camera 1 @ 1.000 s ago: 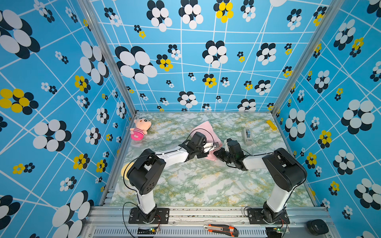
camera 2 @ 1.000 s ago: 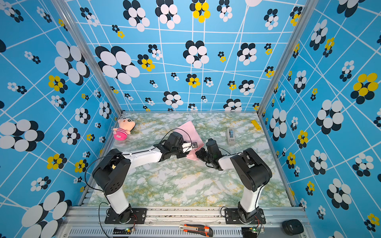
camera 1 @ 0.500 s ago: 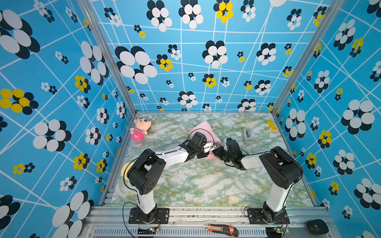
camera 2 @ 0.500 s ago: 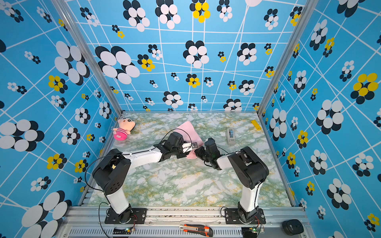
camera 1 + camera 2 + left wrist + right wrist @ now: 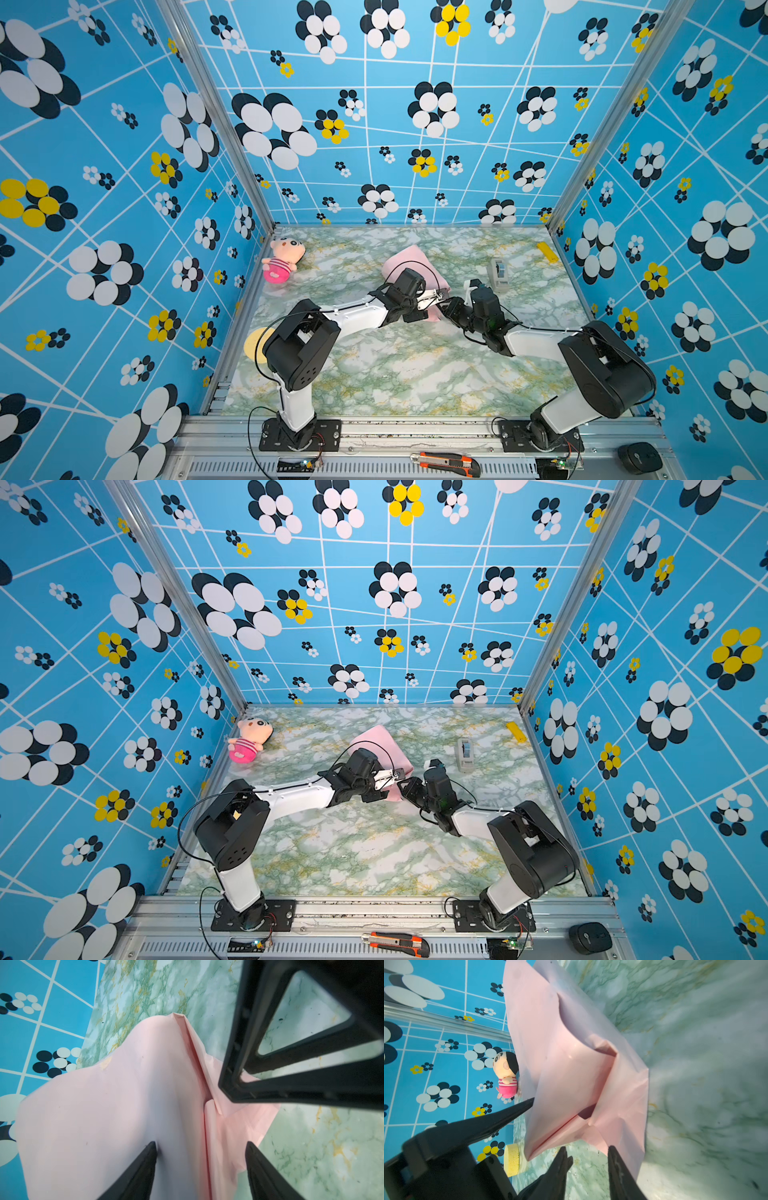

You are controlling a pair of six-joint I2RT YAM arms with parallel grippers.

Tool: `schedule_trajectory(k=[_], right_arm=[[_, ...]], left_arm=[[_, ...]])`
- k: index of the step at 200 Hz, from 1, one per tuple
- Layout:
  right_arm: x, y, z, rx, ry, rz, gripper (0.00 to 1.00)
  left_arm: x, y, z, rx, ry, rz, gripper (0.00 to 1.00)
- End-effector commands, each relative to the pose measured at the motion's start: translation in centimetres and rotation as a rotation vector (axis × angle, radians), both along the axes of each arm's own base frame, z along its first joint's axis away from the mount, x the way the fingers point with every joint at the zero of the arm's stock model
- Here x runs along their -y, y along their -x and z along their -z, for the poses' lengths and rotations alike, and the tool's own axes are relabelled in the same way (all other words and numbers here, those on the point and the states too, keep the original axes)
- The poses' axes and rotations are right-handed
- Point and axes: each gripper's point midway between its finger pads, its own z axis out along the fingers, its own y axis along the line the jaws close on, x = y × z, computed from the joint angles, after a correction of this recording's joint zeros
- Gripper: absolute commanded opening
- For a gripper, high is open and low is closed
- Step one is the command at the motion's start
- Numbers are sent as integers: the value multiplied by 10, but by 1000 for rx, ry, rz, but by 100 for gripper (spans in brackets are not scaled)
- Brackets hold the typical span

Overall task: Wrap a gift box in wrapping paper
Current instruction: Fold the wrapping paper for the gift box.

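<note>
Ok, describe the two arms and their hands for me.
The left arm and right arm match: white shells between bulky black joint housings, with thin black cables looping alongside. The left hand and right hand have slim black fingers tapering to points.

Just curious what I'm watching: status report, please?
Left gripper open over wrapping paper. Right gripper open near its edge. Paper folded, pink side out; gift box not visible. Tape dispenser apart, nothing blocking.
</note>
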Motion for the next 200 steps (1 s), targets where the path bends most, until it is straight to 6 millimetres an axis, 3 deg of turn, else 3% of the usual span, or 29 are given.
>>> schedule_trajectory(k=[1, 22, 65, 111, 147, 163, 200], right_arm=[[26, 20, 34, -179, 46, 90, 40], [20, 28, 38, -251, 15, 93, 44], [1, 22, 45, -304, -80, 90, 48], [-22, 10, 50, -316, -194, 94, 44], [-24, 18, 56, -345, -185, 109, 43], [-22, 21, 60, -356, -177, 124, 38], [-7, 20, 63, -326, -96, 174, 13]], left_arm=[[-10, 6, 29, -70, -71, -42, 64], [-11, 5, 29, -59, -68, -46, 58], [-11, 5, 29, -54, -63, -45, 57], [-11, 6, 31, -63, -62, -41, 55], [-11, 5, 30, -67, -58, -46, 54], [-11, 5, 30, -67, -55, -44, 54], [-10, 7, 31, -82, -45, -44, 53]])
